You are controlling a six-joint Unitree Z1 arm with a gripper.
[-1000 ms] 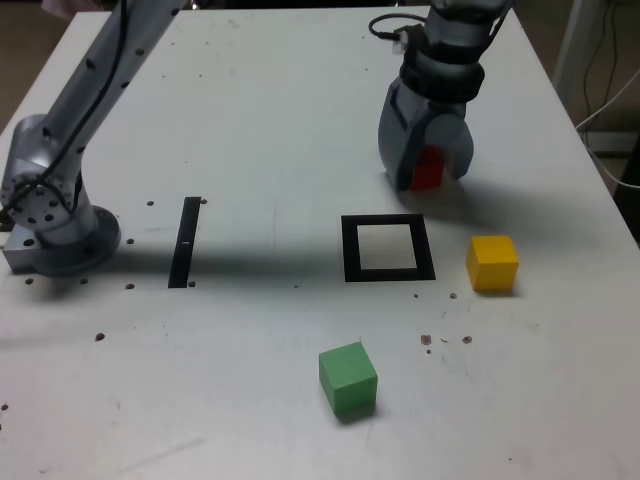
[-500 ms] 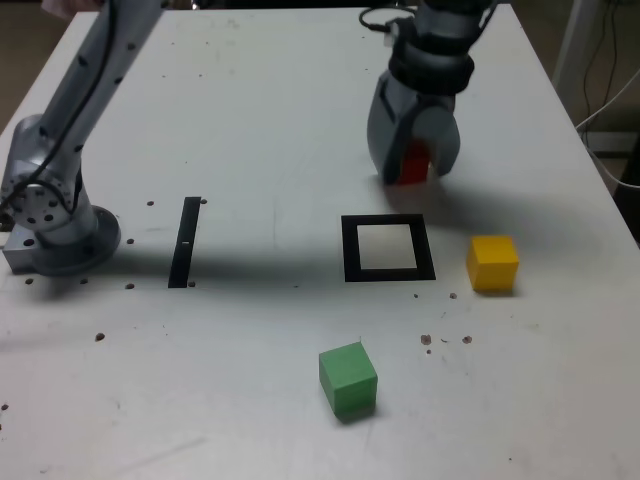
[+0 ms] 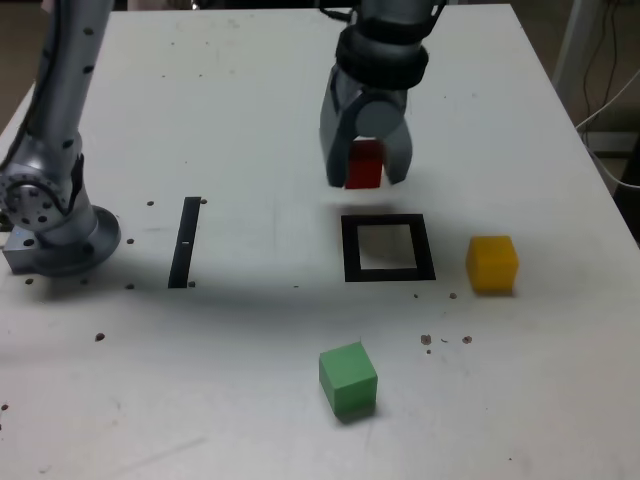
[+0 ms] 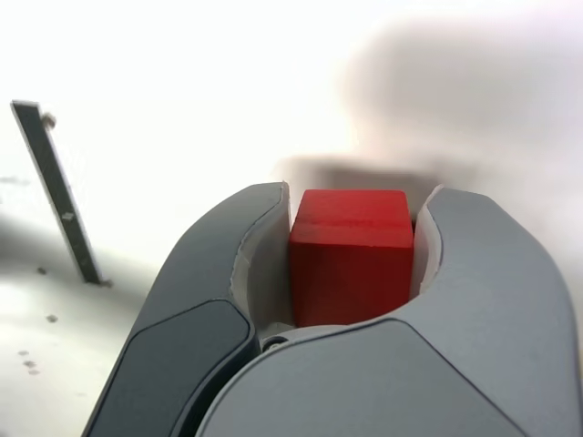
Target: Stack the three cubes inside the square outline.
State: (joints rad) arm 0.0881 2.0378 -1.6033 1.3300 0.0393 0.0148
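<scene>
Your white table (image 3: 250,110), exterior view — about the square outline (image 3: 351,250): yellow cube (image 3: 492,264), three o'clock; green cube (image 3: 348,380), half-past six; black strip (image 3: 185,243), nine.

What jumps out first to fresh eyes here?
Red cube, filling the middle of the wrist view, clamped between the two grey fingers. In the exterior view, next is the thick black square outline on the white table, bare inside, with the yellow cube just to its right in that view. Then the green cube, nearer the camera, below the outline in that view.
</scene>
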